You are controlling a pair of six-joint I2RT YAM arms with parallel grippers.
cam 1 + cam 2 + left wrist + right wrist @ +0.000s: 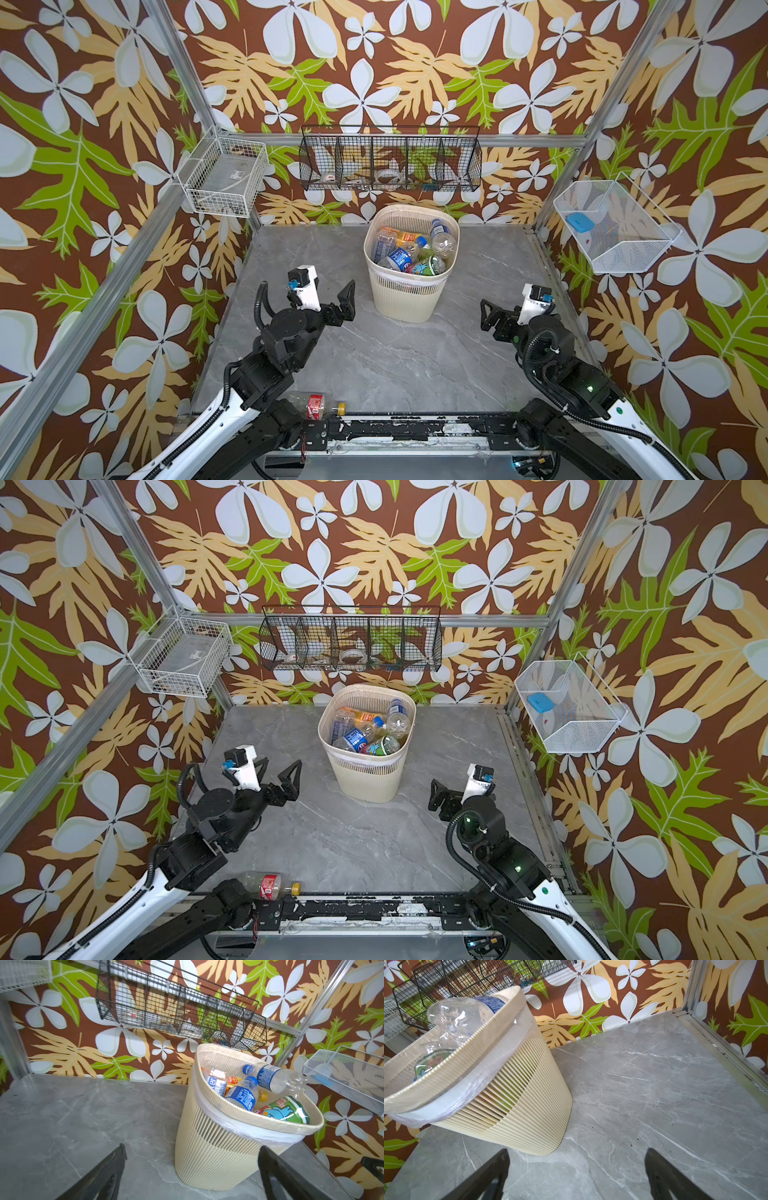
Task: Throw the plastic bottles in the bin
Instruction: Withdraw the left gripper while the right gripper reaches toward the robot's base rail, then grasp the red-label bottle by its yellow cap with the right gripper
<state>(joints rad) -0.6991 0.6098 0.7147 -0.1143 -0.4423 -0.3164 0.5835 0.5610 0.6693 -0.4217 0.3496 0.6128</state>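
One bottle [316,405] is not in the bin [399,299]. It is clear with a red label and a yellow cap, and it lies on its side at the near edge of the grey marble table [415,365], left of centre. Its cap points right and its base is partly hidden by the left arm.

The other plastic bottles [411,249] are heaped inside the bin, which stands upright at the far middle of the table with a clear liner [239,1126] folded over below its rim. A clear, blue-capped bottle [274,1078] leans against the far right side and pokes above the rim. A green-labelled one [284,1109] with a blue cartoon figure lies by the near right side, and an orange-labelled one [405,237] sits toward the far side.

The left gripper [192,1148] hangs to the near left of the bin, apart from it, jaws spread wide with nothing between them. The right gripper [577,1153] hangs well above the table to the near right of the bin, also spread wide and empty.

On the far wall hangs a black wire rack [390,162]. White wire baskets are fixed to the left [224,178] and right [615,245] walls.
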